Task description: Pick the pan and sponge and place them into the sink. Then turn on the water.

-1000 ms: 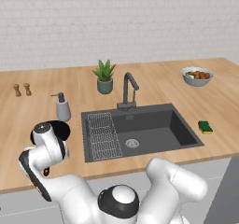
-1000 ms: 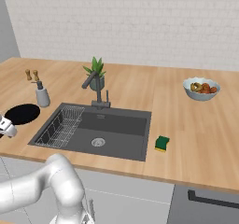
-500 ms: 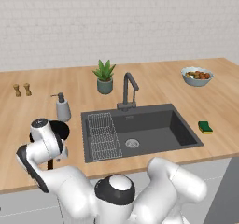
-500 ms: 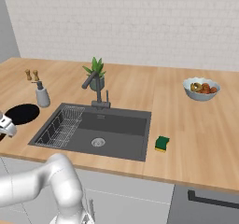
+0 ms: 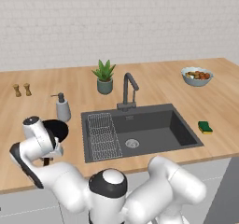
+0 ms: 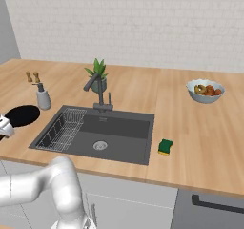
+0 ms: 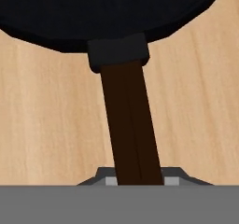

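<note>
Hand view had the frying pan (image 7: pixel 107 13) filling the top of my screen, its black body on the wooden counter (image 7: pixel 42 120) and its dark brown handle (image 7: pixel 130 125) running straight down toward me. The handle passed right between the fingertips of the gripper (image 7: pixel 137 181), which I read as closed tight on it, low on the handle and away from the black collar where it joins the pan.

From the left base camera I saw the pan (image 5: pixel 59 129) as a black disc on the counter, left of the sink (image 5: pixel 154 127), mostly behind the arm's white wrist. The soap dispenser (image 5: pixel 63 108) stood just behind it. On the right base camera the pan (image 6: pixel 21 115) lay near the left edge, beside the dispenser (image 6: pixel 43 98), with the sink (image 6: pixel 119 132) well to its right.

The sponge (image 5: pixel 204 127), green over yellow, sat on the counter just off the sink's right rim; in the right base camera it (image 6: pixel 165 146) was near the sink's front right corner. The wire rack (image 5: pixel 103 135) occupied the left part of the basin, the round drain (image 5: pixel 132 143) beside it. The faucet (image 5: pixel 129 90) stood behind the sink, a potted plant (image 5: pixel 104 76) further back left of it. A bowl of fruit (image 5: pixel 197 76) sat far right, and two small shakers (image 5: pixel 22 89) far left.
</note>
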Robot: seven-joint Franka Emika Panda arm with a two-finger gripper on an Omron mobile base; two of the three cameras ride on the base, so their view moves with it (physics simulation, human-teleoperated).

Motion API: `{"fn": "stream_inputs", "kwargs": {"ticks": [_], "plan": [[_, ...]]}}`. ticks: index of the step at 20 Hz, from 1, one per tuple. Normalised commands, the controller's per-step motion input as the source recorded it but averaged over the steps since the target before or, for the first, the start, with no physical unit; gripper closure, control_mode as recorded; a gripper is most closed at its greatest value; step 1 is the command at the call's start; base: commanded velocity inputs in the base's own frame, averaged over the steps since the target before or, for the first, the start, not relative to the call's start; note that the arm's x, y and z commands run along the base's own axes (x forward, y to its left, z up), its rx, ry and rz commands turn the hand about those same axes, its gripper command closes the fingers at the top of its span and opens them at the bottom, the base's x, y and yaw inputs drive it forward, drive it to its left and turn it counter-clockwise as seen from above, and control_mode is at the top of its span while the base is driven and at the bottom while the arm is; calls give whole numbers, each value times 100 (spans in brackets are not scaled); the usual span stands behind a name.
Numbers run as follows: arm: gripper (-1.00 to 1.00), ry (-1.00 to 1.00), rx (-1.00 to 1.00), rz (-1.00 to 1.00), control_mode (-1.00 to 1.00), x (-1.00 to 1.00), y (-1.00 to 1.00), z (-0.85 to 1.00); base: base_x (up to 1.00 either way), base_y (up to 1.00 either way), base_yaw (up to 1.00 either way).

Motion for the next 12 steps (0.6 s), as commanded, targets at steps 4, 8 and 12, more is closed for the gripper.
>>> {"fn": "stream_inputs", "kwargs": {"ticks": [4, 8, 12], "plan": [[100, -18, 0, 0, -100, 0, 47, -30, 0, 0, 0], [100, -17, 0, -1, -100, -23, 23, -4, 0, 0, 0], [100, -33, 10, -11, -100, -61, -28, 53, 0, 0, 0]]}}
